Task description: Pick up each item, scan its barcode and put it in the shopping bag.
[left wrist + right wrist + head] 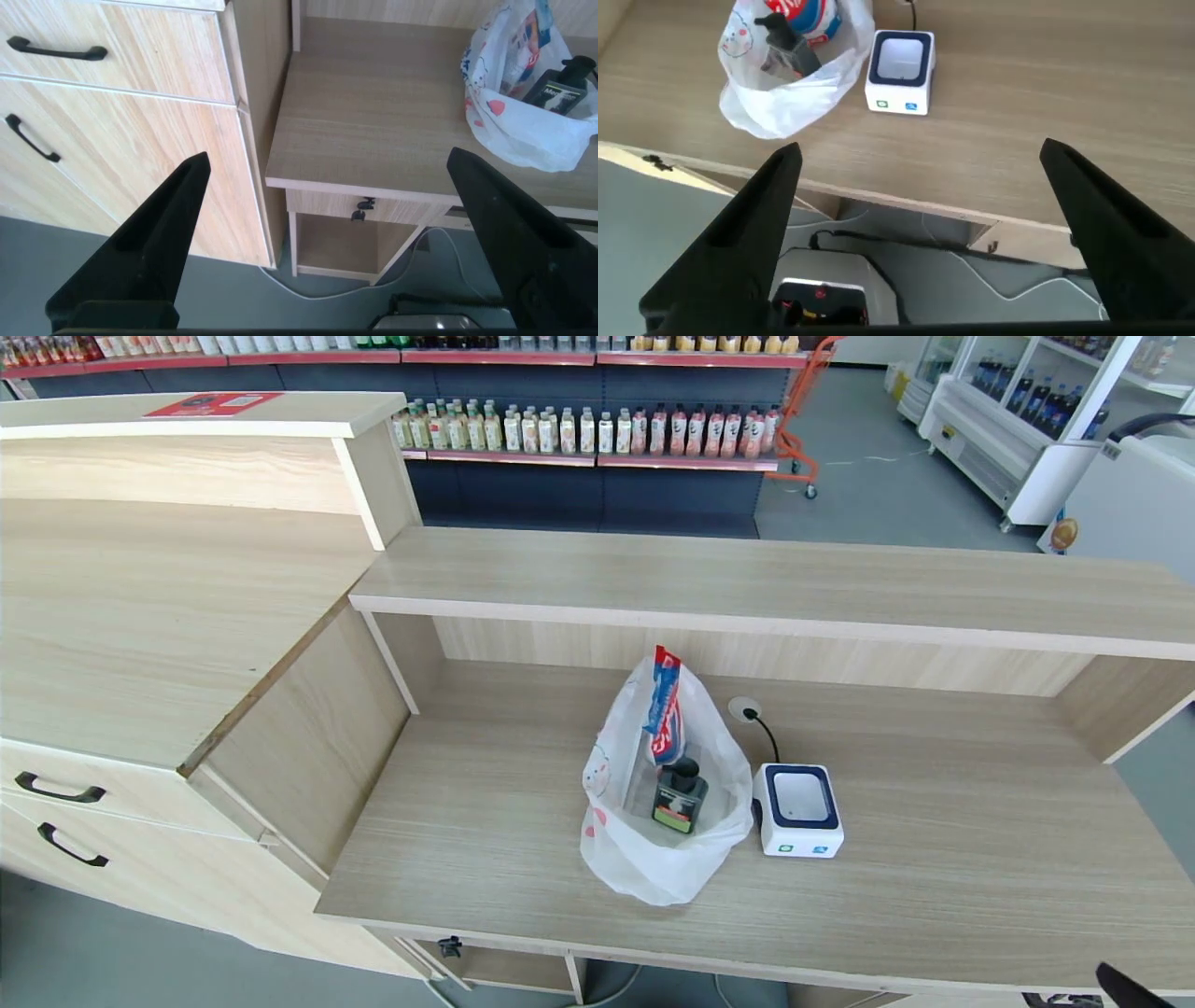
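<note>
The surface (934,859) lies ahead of both your tools and lower than them; each tool hangs off its front edge. The shopping bag (644,859) stands well ahead of the left tool (327,159), toward your right, and ahead of the right tool (920,149), toward your left. The scanner (798,807) sits just beside the bag, straight ahead of the right tool. Inside the bag stand a red-and-blue packet (665,709) and a dark bottle (680,795). Both tools are spread wide, carrying nothing. With both goods bagged, your task looks finished or nearly so.
</note>
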